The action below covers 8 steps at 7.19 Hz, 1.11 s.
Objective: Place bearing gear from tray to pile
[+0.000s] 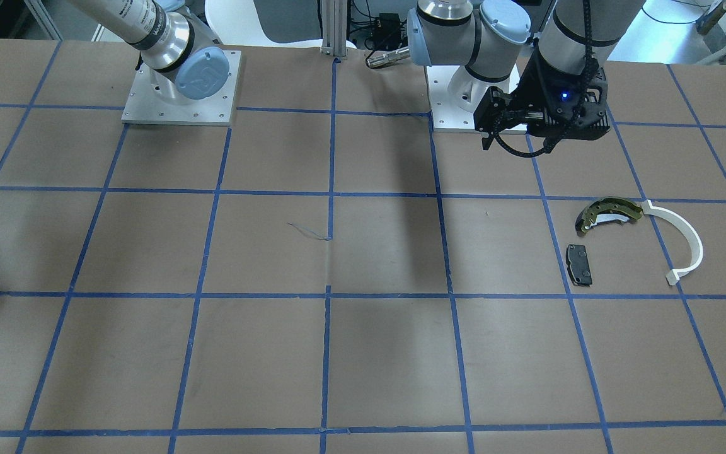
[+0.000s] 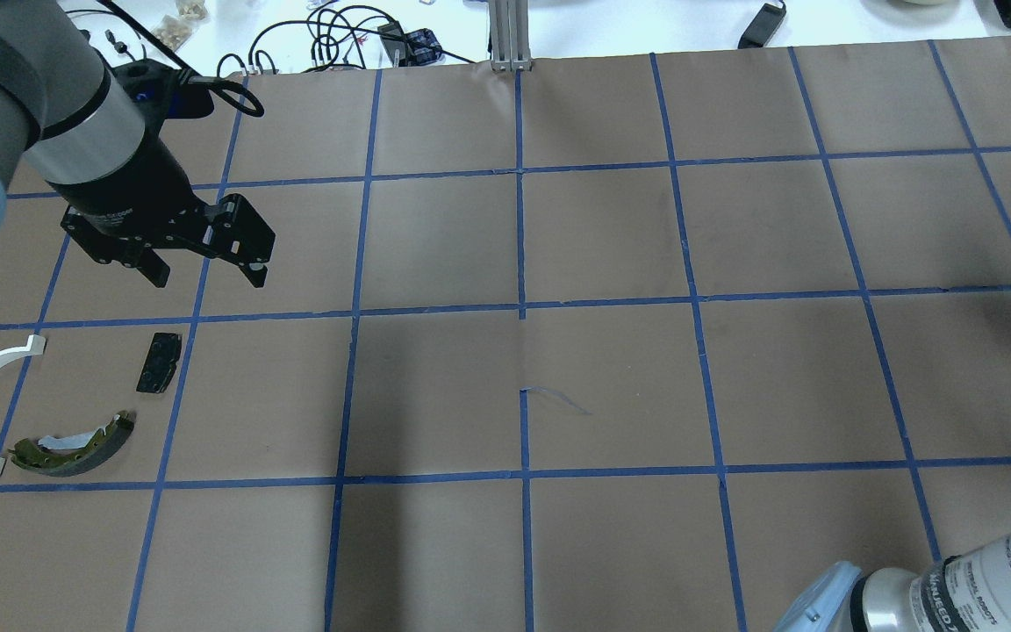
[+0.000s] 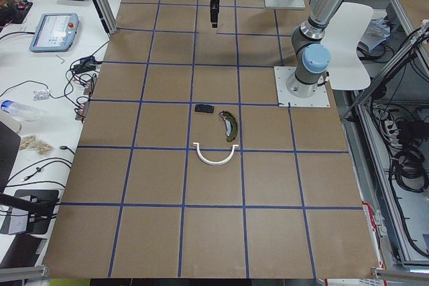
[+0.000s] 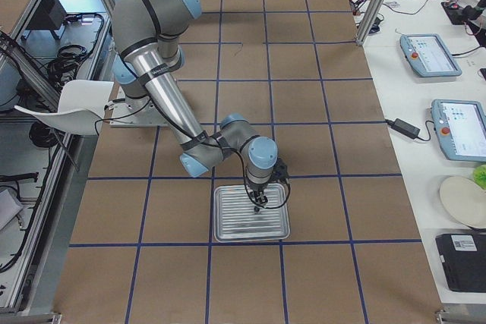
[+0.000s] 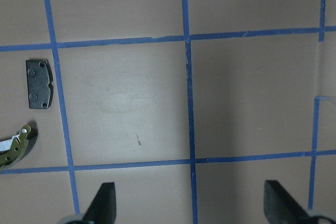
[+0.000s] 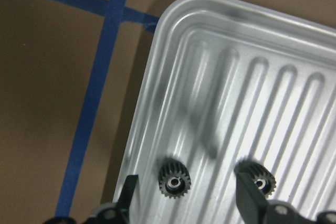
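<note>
Right wrist-mounted view: right gripper (image 6: 187,199) closing; I see bearing gear (image 6: 175,182) between fingers (image 6: 130,192), off-centre; second gear (image 6: 264,178) maybe touching far finger.

Grey arms (image 4: 163,104), blue joint caps (image 1: 202,70), black end effectors (image 2: 207,279).

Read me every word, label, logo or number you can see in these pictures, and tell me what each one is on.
"ROBOTS": white label on the right arm's grey tube; its other words are blurred.
"UR" logo, faint: blue round joint cap on the right arm.
Screen of the grey teach pendant on the side bench: too small to read.
</note>
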Motion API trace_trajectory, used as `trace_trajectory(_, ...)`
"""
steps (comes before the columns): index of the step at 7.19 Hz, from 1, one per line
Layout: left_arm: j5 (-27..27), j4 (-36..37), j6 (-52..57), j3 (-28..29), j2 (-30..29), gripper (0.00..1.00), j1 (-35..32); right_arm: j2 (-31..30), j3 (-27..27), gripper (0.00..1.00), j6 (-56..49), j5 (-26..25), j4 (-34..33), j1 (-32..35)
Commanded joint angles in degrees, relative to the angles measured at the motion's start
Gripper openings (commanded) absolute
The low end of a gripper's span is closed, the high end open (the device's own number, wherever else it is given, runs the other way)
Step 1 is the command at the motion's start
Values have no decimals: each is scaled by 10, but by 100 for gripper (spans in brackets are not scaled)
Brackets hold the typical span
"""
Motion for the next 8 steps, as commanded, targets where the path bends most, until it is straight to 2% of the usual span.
trace_trajectory(1,15,1,1,-12,6,100,0,1,2,62,-6,-2,2,0)
trace_trajectory(6,15,5,0,-16,7,100,1,14,2,56,-4,-3,-1,0)
trace_trajectory(8,15,6,1,-16,7,100,1,13,2,35,-3,-3,-1,0)
